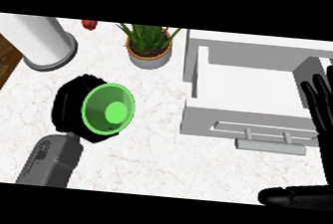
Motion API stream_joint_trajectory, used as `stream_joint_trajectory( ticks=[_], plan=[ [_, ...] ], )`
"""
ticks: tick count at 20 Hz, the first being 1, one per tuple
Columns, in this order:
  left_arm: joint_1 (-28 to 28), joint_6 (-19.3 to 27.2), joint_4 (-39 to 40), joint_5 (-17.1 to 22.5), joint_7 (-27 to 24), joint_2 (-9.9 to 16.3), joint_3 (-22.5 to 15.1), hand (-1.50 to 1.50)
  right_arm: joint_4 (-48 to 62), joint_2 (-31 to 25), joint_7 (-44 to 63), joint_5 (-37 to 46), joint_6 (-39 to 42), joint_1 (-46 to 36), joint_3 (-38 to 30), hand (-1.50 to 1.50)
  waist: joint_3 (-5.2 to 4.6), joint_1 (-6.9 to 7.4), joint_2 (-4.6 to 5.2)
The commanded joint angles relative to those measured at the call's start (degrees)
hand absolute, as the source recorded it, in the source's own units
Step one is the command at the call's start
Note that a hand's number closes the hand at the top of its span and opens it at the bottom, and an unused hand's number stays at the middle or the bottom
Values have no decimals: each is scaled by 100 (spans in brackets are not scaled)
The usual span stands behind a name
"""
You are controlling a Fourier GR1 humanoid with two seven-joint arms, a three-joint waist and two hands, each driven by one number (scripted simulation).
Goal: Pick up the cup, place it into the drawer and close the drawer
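Over the counter (158, 153), left hand (74, 103) fingers curl round the green cup (109, 111), carrying it toward the open drawer (246, 86); right hand (332, 113) rests, fingers straight.

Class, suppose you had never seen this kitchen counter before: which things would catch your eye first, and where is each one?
First the bright green cup, held in the left hand at left of centre, its open mouth facing the viewer. Next the white drawer, pulled open at the right, with the right hand open, fingers up, beside its right edge. Behind stand a potted plant and a white cylinder.
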Motion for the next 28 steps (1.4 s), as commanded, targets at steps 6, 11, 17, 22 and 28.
stream_joint_trajectory(
  ticks=[6, 11, 17, 22, 28],
  plan=[
    [-725, 1029, -1529, 225, 1659, -150, -394, 150, 181, -33, -283, 9, 103, 62, -111, -150, -5, -57, 22],
    [-1635, 1875, -1089, 5, 1906, -213, -788, 150, 18, -106, -168, -72, 184, 99, -119, -150, -6, -103, 31],
    [-2563, 2502, -958, -197, 2636, -214, -1036, 150, 70, -34, -166, -45, 109, 45, -97, -150, -5, -99, 28],
    [-3344, 2371, -11, -286, 2482, -213, -685, 150, 384, -124, -66, -94, 55, -358, -237, -150, -6, -108, 43],
    [-3933, 3163, 581, -22, 2620, -214, -1441, 150, 469, -106, -453, 16, 173, -62, -263, -150, -4, -147, 43]
  ],
)
